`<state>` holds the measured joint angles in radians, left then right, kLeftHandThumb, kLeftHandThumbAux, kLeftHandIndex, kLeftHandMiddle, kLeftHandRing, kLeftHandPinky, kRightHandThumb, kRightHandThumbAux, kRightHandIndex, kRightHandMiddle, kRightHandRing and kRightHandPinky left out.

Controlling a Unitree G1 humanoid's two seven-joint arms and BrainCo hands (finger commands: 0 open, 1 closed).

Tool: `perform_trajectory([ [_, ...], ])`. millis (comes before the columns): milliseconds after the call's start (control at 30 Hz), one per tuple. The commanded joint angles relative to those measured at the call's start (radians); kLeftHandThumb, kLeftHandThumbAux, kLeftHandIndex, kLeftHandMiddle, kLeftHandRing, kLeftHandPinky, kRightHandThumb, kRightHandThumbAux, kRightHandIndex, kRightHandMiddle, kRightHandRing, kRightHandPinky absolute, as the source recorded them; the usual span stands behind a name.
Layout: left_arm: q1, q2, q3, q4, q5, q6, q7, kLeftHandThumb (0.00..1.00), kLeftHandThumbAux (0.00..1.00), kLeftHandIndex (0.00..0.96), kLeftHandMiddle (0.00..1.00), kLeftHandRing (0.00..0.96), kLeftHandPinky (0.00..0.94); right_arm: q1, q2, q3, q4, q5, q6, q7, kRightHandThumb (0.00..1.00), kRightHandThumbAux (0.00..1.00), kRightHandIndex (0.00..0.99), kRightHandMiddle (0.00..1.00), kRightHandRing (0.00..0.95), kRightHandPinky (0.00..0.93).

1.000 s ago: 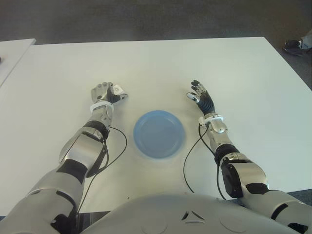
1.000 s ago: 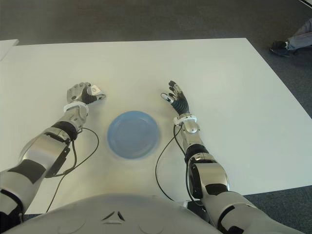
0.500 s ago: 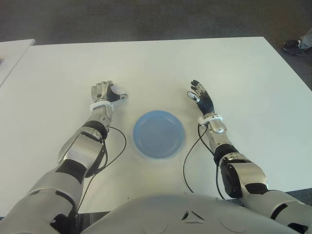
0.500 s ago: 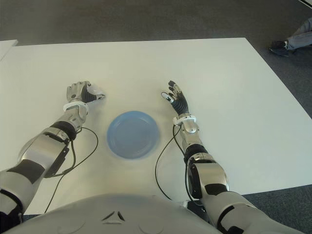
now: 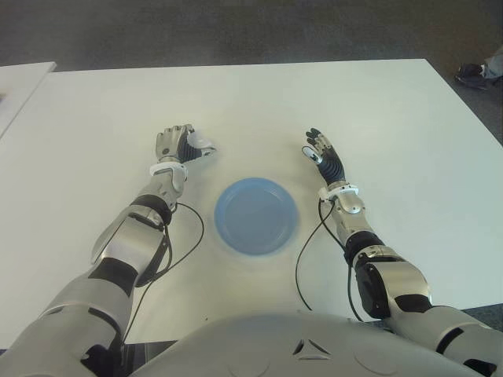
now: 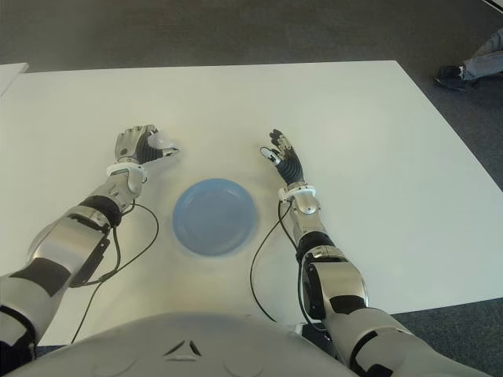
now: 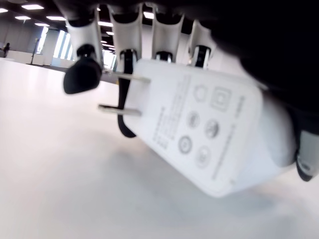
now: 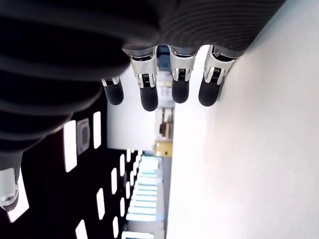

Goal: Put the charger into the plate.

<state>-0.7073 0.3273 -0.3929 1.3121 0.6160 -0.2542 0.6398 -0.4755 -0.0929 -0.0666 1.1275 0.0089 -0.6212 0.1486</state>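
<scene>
My left hand [image 5: 182, 144] is curled around a white charger [image 7: 209, 134], a block with two metal prongs and printed marks on its side. In the eye views the charger [image 5: 201, 146] shows at the hand's right side, just above the white table [image 5: 393, 118] and up-left of the blue plate [image 5: 256, 214]. The plate lies flat between my two arms and holds nothing. My right hand [image 5: 323, 155] shows to the right of the plate with its fingers [image 8: 148, 92] relaxed and holding nothing.
Black cables [image 5: 302, 267] run along both forearms near the plate. A second white table's corner [image 5: 20, 82] shows at the far left. A person's shoe [image 5: 474, 74] is on the dark floor beyond the table's far right corner.
My left hand has moved right and a little away from me with the charger, closer to the plate. The right hand has stayed where it was.
</scene>
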Motion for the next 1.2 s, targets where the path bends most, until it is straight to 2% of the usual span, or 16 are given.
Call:
perform_trajectory([
  [33, -0.004, 0.025, 0.014, -0.015, -0.011, -0.044, 0.026, 0.736, 0.695, 0.445, 0.846, 0.847, 0.829, 0.066, 0.021, 0.003, 0.061, -0.004, 0.108, 0.015, 0.0, 0.481, 0.039, 0.12, 0.053, 0.0],
  [300, 0.002, 0.064, 0.02, -0.08, -0.007, -0.152, 0.092, 0.741, 0.694, 0.445, 0.857, 0.856, 0.855, 0.061, 0.022, 0.002, 0.065, -0.002, 0.108, 0.019, 0.0, 0.477, 0.035, 0.12, 0.053, 0.0],
  [400, 0.016, 0.077, 0.028, -0.149, -0.008, -0.198, 0.11, 0.742, 0.694, 0.445, 0.857, 0.856, 0.859, 0.058, 0.021, 0.003, 0.068, -0.004, 0.108, 0.022, 0.0, 0.474, 0.031, 0.12, 0.055, 0.0],
  [533, 0.036, 0.085, 0.041, -0.236, -0.014, -0.215, 0.105, 0.743, 0.694, 0.445, 0.856, 0.856, 0.865, 0.056, 0.021, 0.004, 0.07, -0.005, 0.11, 0.024, 0.0, 0.468, 0.027, 0.12, 0.056, 0.0],
  [700, 0.116, 0.092, 0.081, -0.509, -0.032, -0.169, 0.038, 0.744, 0.695, 0.444, 0.858, 0.857, 0.871, 0.056, 0.021, 0.003, 0.07, -0.005, 0.11, 0.021, 0.0, 0.461, 0.024, 0.116, 0.055, 0.0],
  [967, 0.217, 0.093, 0.121, -0.733, -0.04, -0.117, -0.058, 0.743, 0.695, 0.443, 0.86, 0.856, 0.866, 0.055, 0.021, 0.004, 0.072, -0.008, 0.109, 0.017, 0.0, 0.455, 0.021, 0.111, 0.051, 0.0],
  [1100, 0.336, 0.073, 0.112, -0.946, -0.016, -0.067, -0.123, 0.742, 0.695, 0.444, 0.855, 0.85, 0.859, 0.054, 0.022, 0.005, 0.072, -0.009, 0.11, 0.015, 0.0, 0.451, 0.02, 0.108, 0.049, 0.0],
  [1200, 0.391, 0.06, 0.092, -1.039, -0.008, -0.056, -0.169, 0.741, 0.695, 0.444, 0.856, 0.849, 0.861, 0.053, 0.024, 0.007, 0.072, -0.011, 0.109, 0.011, 0.0, 0.449, 0.019, 0.107, 0.049, 0.0],
])
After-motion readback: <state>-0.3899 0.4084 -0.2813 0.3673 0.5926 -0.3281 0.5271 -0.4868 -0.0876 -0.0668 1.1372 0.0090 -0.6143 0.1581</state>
